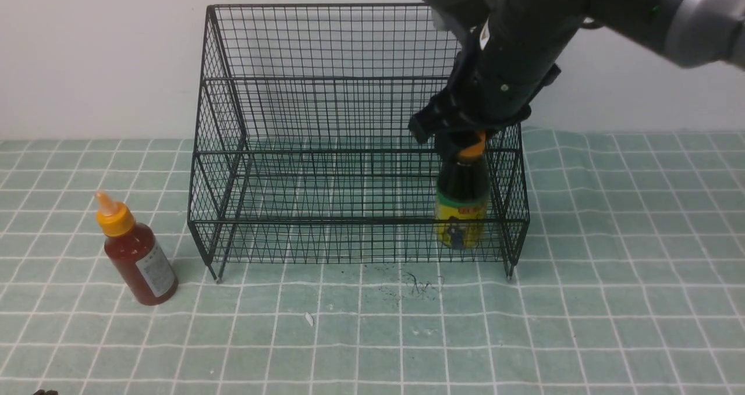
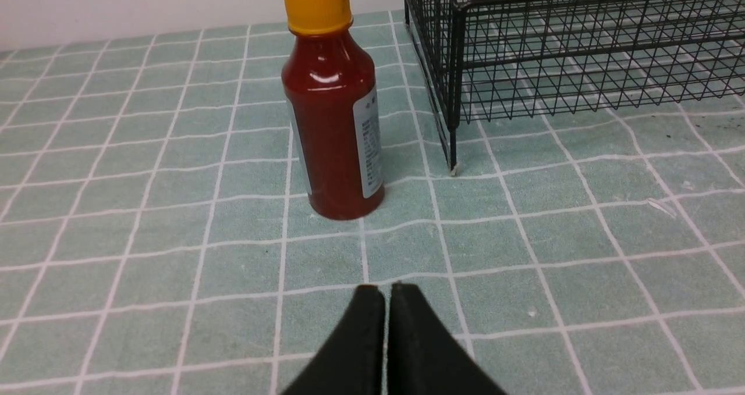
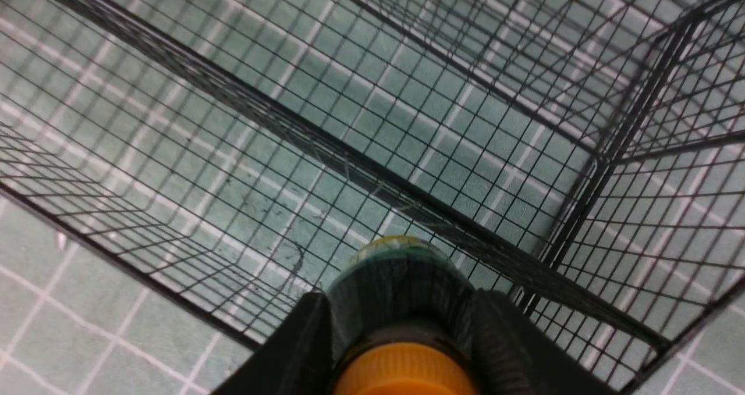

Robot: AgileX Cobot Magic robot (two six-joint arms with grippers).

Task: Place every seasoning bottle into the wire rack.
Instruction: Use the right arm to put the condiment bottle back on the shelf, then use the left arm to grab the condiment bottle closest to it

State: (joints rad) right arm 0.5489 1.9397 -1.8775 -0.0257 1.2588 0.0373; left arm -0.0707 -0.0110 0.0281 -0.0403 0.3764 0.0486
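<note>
The black wire rack (image 1: 326, 121) stands at the middle of the green checked cloth. My right gripper (image 1: 463, 142) reaches down from above and is shut on the dark sauce bottle (image 1: 461, 209) at its orange cap. That bottle stands upright in the rack's lower front tier at the right end. In the right wrist view the fingers (image 3: 308, 337) clamp the dark bottle (image 3: 398, 284). The red sauce bottle (image 1: 137, 255) stands on the cloth left of the rack. My left gripper (image 2: 387, 293) is shut and empty, low in front of the red bottle (image 2: 332, 121).
The rack's front left foot (image 2: 453, 168) is right of the red bottle. Dark scribble marks (image 1: 413, 284) and a small white scrap (image 1: 309, 319) lie on the cloth in front of the rack. A white wall runs behind.
</note>
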